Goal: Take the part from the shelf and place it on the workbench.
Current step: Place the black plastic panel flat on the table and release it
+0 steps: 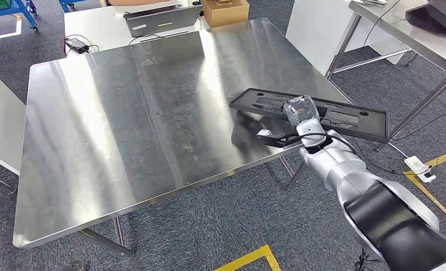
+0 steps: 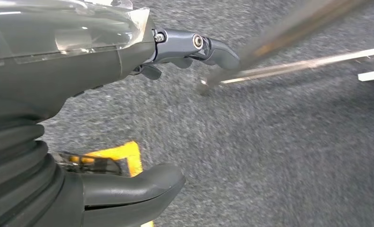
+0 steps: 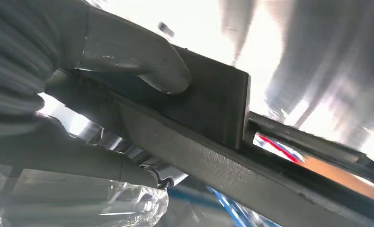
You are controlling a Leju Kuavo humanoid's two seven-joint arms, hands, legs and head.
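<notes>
The right hand (image 1: 301, 121) gripped the long black part (image 1: 345, 117) over the tabletop's (image 1: 125, 113) near right edge, fetched but seemingly not yet released, while the left hand (image 2: 128, 118) hung empty, fingers apart.

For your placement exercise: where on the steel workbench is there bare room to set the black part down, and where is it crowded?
Workbench: bare from left edge to centre. Crowded at its right corner, where the right hand holds the long black part, overhanging the edge.
</notes>
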